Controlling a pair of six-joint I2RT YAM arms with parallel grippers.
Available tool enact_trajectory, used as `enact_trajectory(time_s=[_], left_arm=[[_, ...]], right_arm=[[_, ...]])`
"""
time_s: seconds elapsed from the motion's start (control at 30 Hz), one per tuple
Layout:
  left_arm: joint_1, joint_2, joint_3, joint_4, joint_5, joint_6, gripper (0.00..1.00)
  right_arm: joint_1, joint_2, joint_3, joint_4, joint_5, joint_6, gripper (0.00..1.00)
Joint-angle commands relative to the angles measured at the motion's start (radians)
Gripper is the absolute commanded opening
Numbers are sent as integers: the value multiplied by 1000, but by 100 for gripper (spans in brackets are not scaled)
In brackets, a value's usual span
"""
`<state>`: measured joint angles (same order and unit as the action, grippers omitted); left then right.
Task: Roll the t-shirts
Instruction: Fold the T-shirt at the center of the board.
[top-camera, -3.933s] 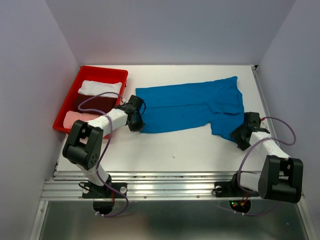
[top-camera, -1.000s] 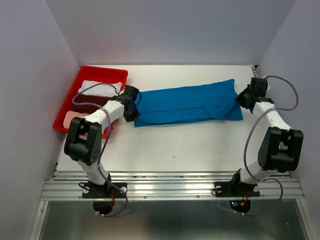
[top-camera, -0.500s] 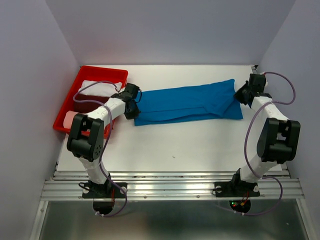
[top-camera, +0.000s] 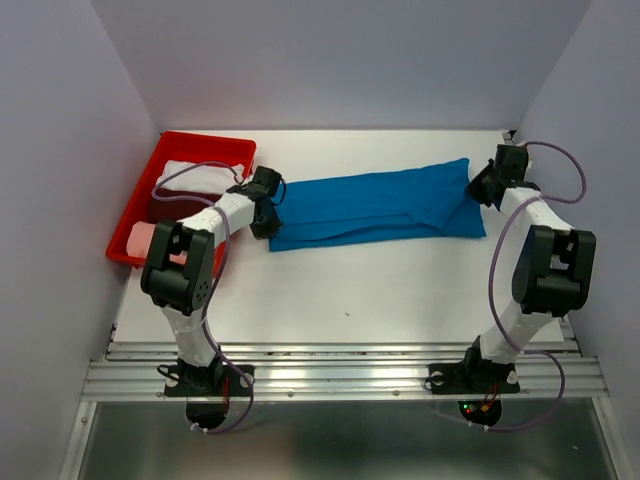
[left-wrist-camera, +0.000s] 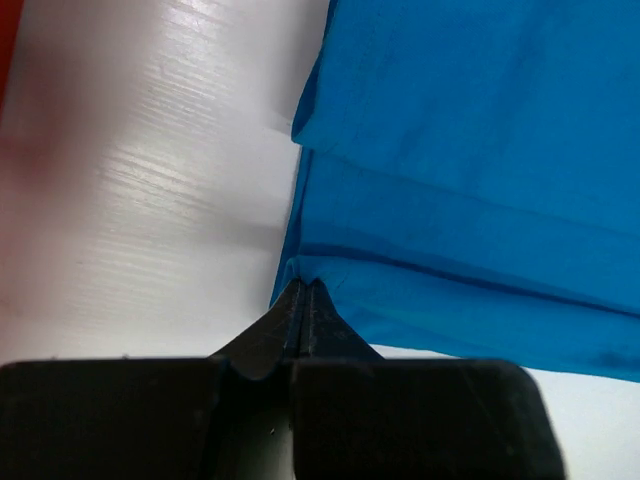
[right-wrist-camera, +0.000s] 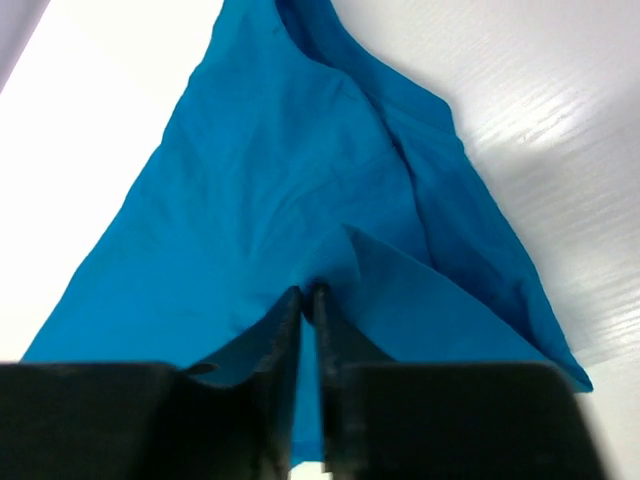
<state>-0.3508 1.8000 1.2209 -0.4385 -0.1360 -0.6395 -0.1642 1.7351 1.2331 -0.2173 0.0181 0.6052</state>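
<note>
On the desk, the blue t-shirt is laid out, folded into a long band. Its left end is pinched by the left tool, which is closed tightly on the cloth edge. Its right end is gripped in the same way by the closed right tool. A white t-shirt is seen in the red tray.

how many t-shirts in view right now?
4. The blue t-shirt lies on the table. The white t-shirt, maroon t-shirt and pink t-shirt are in the red tray, far left. The left arm covers part of it, so more may be hidden.
</note>
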Motion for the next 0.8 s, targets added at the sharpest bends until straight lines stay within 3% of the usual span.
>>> enact_trajectory(time_s=[0.0, 0.03, 0.1, 0.23, 0.4, 0.77], left_arm=[[9, -4, 45, -6, 1, 21, 10], [9, -25, 43, -5, 7, 21, 24], [9, -51, 52, -8, -4, 21, 39], [-2, -123, 92, -42, -94, 31, 52], [-77, -149, 170, -100, -200, 64, 53], [-114, -149, 158, -97, -154, 74, 53]], right_arm=[[-9, 0, 57, 41, -9, -27, 25], [-9, -6, 51, 39, -10, -30, 27], [-9, -35, 40, 35, -9, -36, 37], [-9, -81, -6, 22, -49, -44, 43], [-9, -82, -99, 29, -148, -44, 45], [31, 27, -129, 72, -227, -48, 44]])
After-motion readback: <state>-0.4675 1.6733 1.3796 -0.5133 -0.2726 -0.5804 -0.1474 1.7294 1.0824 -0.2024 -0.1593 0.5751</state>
